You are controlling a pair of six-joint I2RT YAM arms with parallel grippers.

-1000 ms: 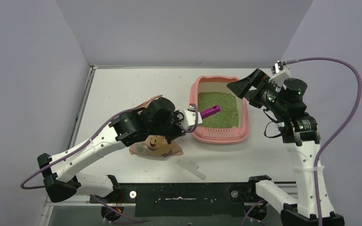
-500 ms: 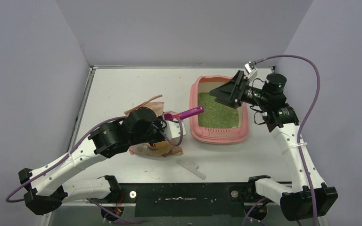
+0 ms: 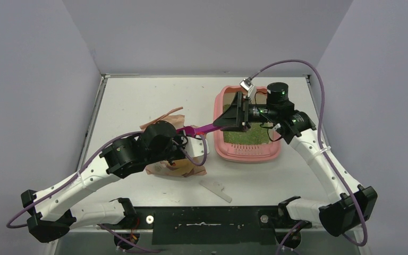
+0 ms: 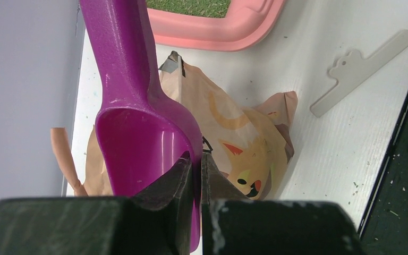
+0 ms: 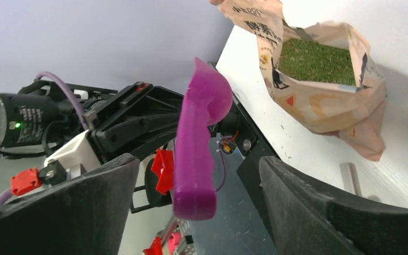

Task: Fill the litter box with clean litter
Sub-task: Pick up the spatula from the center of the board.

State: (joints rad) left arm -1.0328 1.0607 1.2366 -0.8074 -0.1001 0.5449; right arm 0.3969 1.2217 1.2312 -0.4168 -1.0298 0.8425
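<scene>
The pink litter box [image 3: 247, 154] sits right of centre with a bed of green litter [image 3: 251, 137] in it; its rim also shows in the left wrist view [image 4: 218, 34]. My left gripper [image 3: 187, 133] is shut on the bowl wall of the magenta scoop [image 4: 133, 106], one finger inside the bowl and one outside. The scoop's handle [image 3: 208, 127] points right. My right gripper [image 3: 225, 119] is open over the box's left rim. In the right wrist view the handle end [image 5: 194, 159] lies between its spread fingers [image 5: 85, 212], apart from both.
An open paper litter bag [image 3: 176, 166] with a cat face lies under my left wrist; green litter fills it [image 5: 319, 61]. A white plastic clip [image 3: 216, 189] lies near the table's front edge. Walls close in on left, back and right.
My right arm has swung left across the litter box until its open fingers flank the scoop's handle end. My left arm pulled the scoop back left a second ago and has held still since.
</scene>
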